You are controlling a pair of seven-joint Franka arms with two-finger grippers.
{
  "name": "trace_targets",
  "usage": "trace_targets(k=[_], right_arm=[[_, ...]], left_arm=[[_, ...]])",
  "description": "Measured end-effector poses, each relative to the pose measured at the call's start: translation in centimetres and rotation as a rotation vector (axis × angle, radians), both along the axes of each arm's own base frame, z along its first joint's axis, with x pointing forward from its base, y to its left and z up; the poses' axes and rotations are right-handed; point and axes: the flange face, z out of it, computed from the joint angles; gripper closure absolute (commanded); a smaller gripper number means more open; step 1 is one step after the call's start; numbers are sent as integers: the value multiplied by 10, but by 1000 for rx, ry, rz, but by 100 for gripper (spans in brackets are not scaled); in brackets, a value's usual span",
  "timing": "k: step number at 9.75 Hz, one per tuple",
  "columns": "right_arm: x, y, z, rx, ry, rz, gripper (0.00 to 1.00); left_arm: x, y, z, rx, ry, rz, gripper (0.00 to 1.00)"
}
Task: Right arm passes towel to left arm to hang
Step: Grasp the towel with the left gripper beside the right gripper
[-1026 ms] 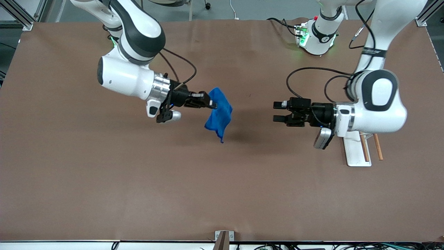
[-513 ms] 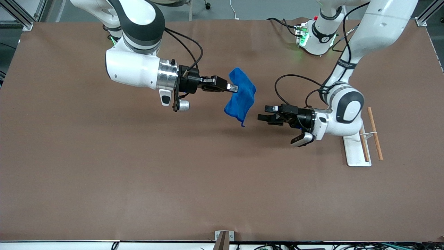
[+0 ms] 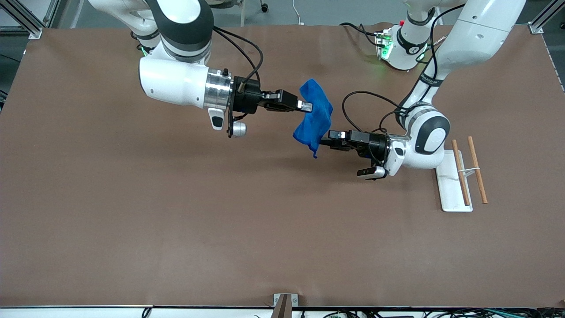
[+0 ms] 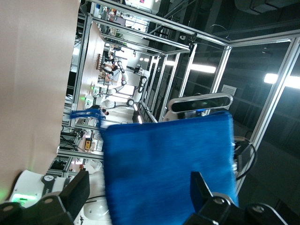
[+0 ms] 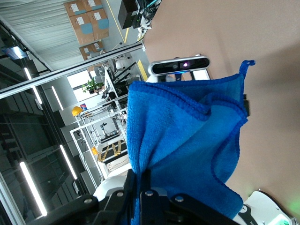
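Note:
The bright blue towel (image 3: 315, 117) hangs in the air over the middle of the table. My right gripper (image 3: 306, 106) is shut on its upper edge; the right wrist view shows the cloth (image 5: 187, 136) pinched in that gripper (image 5: 143, 183), with the loop tag (image 5: 248, 62) at a free corner. My left gripper (image 3: 329, 139) is open at the towel's lower part. In the left wrist view the towel (image 4: 168, 168) hangs between its spread fingers (image 4: 75, 192), and the left gripper (image 4: 139, 180) is not closed on it.
A white tray (image 3: 452, 190) with two wooden rods (image 3: 477, 170) stands at the left arm's end of the table, beside the left arm's elbow. A green-lit control box (image 3: 383, 44) sits by the left arm's base. Brown table surface (image 3: 220, 221) lies around.
The right arm carried the towel toward the left arm's end of the table. The left gripper moved in to meet it and now straddles the towel's lower part, still open.

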Motion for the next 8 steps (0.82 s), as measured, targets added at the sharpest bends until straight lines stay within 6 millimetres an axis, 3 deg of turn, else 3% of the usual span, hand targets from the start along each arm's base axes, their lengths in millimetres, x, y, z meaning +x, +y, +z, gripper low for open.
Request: trace_targets(k=[2, 5, 6, 8], right_arm=[[2, 6, -11, 0, 17, -4, 100], [5, 7, -10, 7, 16, -4, 100], [5, 7, -9, 8, 16, -4, 100], [5, 7, -9, 8, 16, -4, 100]], left_arm=[[1, 1, 15, 2, 5, -6, 37], [1, 2, 14, 3, 6, -4, 87], [1, 2, 14, 3, 6, -3, 99], [2, 3, 14, 3, 5, -1, 100]])
